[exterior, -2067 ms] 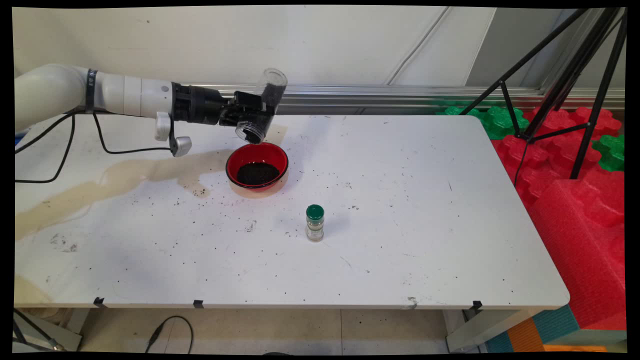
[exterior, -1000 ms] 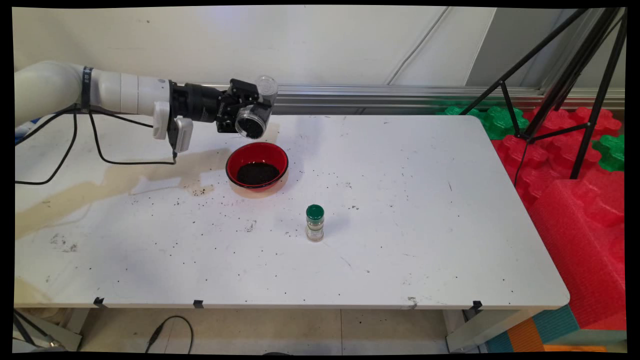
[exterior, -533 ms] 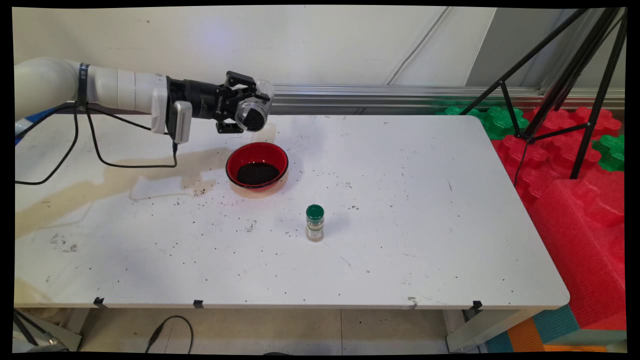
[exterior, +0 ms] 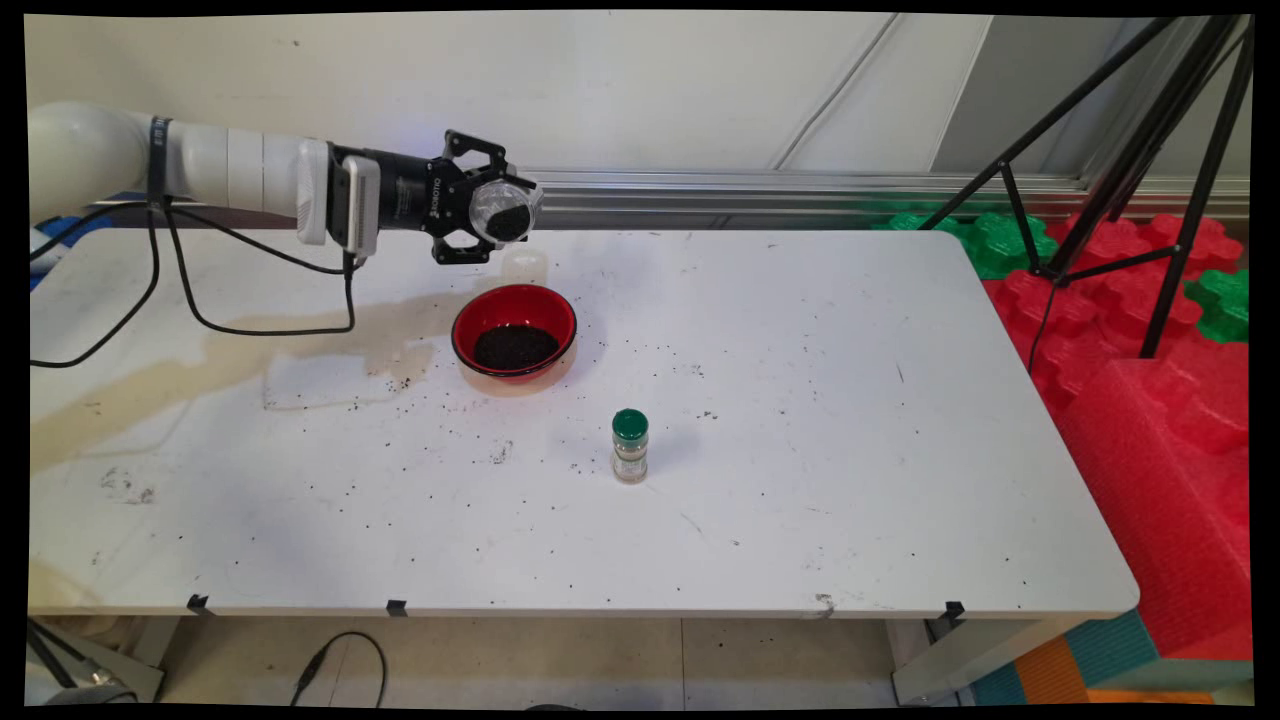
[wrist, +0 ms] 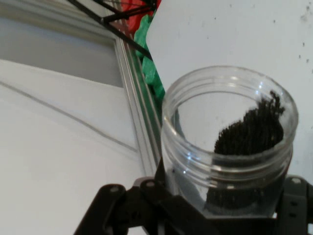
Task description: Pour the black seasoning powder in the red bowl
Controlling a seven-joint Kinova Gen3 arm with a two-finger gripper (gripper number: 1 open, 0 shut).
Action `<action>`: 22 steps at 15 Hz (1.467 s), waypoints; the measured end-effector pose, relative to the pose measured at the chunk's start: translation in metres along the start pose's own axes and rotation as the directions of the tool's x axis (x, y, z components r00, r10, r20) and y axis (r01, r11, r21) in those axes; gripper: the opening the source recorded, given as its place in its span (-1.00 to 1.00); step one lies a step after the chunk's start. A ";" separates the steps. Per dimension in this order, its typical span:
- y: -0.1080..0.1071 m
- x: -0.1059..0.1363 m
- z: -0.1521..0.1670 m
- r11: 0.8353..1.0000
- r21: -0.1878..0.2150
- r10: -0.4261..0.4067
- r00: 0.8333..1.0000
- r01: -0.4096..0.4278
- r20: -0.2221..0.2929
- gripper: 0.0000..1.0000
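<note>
The white table (exterior: 800,520) is speckled with dark grains, and a wide tan stain (exterior: 150,385) runs across its left side. Nearest the front edge stands a small spice bottle (exterior: 630,446) with a green cap, upright and on its own. Farther back and to the left sits a red bowl (exterior: 514,331) with a heap of dark grains in its bottom. Above and just behind the bowl, the gripper (exterior: 490,212) reaches in level from the left, clamped round a clear plastic jar (exterior: 503,213) lying on its side in the air, its open mouth turned toward the near side. The hand view shows the jar (wrist: 230,142) held low in the gripper (wrist: 230,215), dark grains banked against one wall. Beyond the table's right edge lie red and green foam blocks (exterior: 1150,330) under a black tripod (exterior: 1150,150).
</note>
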 end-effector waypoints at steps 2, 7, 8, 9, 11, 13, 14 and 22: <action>-0.003 0.000 -0.002 0.997 -0.002 -0.076 0.997 0.076 -0.001 -1.00; -0.008 0.000 -0.005 0.974 -0.007 -0.225 0.974 0.225 -0.004 -1.00; -0.009 0.000 -0.005 0.965 -0.010 -0.262 0.965 0.262 -0.005 -1.00; -0.009 0.001 -0.006 0.958 -0.012 -0.286 0.958 0.286 -0.006 -1.00; -0.012 0.002 -0.008 0.932 -0.018 -0.361 0.932 0.361 -0.010 -1.00; -0.014 0.003 -0.009 0.900 -0.023 -0.436 0.900 0.436 -0.012 -1.00; -0.016 0.004 -0.010 0.880 -0.026 -0.475 0.880 0.474 -0.013 -1.00; -0.029 0.009 -0.017 0.696 -0.053 -0.717 0.696 0.716 -0.022 -1.00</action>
